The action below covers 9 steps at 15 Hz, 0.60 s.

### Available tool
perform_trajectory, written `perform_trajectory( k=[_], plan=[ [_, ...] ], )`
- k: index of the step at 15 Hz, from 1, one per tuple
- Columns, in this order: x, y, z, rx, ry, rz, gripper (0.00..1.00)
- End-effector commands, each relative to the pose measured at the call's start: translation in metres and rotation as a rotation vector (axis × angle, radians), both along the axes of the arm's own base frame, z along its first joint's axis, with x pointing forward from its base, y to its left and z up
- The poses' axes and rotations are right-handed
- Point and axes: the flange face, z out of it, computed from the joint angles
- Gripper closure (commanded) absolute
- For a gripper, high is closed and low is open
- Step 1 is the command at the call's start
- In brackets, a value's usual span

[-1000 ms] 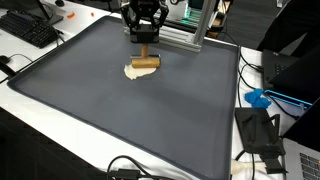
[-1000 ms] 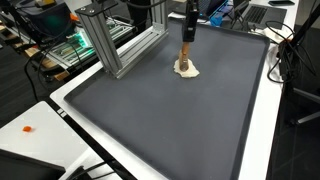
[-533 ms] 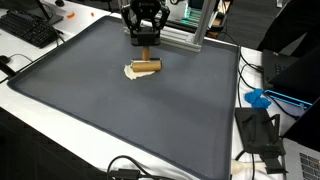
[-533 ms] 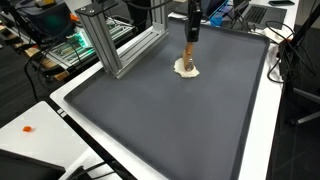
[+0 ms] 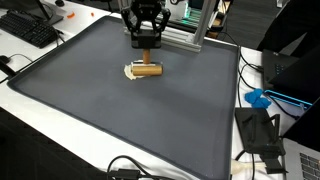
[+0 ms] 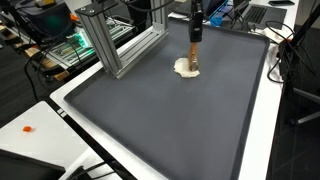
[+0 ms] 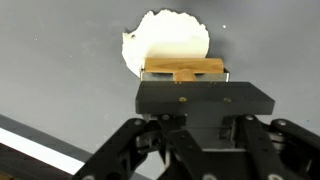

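Holding a wooden piece (image 7: 185, 72) tight, the jaws are shut on it. At 12 o'clock in the wrist view, a flat white blob (image 7: 165, 40) lies on the gray desk mat (image 5: 120, 110).

Over 1 second the gripper (image 6: 197, 38) has shifted slightly sideways (away from the aluminium frame (image 6: 120, 45) in an exterior view), dragging its wooden roller (image 5: 148, 69) across the flattened dough (image 5: 131, 71), which now shows less.

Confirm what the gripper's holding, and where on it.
The gripper is shut on a wooden roller, clamping the top end of its upright handle. The roller's head appears to rest on the dough.
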Motion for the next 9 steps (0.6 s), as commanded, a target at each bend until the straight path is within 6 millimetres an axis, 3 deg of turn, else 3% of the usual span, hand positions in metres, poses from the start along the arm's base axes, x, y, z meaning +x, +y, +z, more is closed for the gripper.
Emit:
perform_trajectory(
  k=[1, 6, 9],
  plan=[
    [-0.007, 0.003, -0.029, 0.034, 0.007, -0.048, 0.78],
    [-0.004, 0.002, -0.028, 0.055, -0.033, -0.132, 0.78],
    [-0.001, -0.002, -0.01, 0.068, -0.058, -0.211, 0.78]
  ],
)
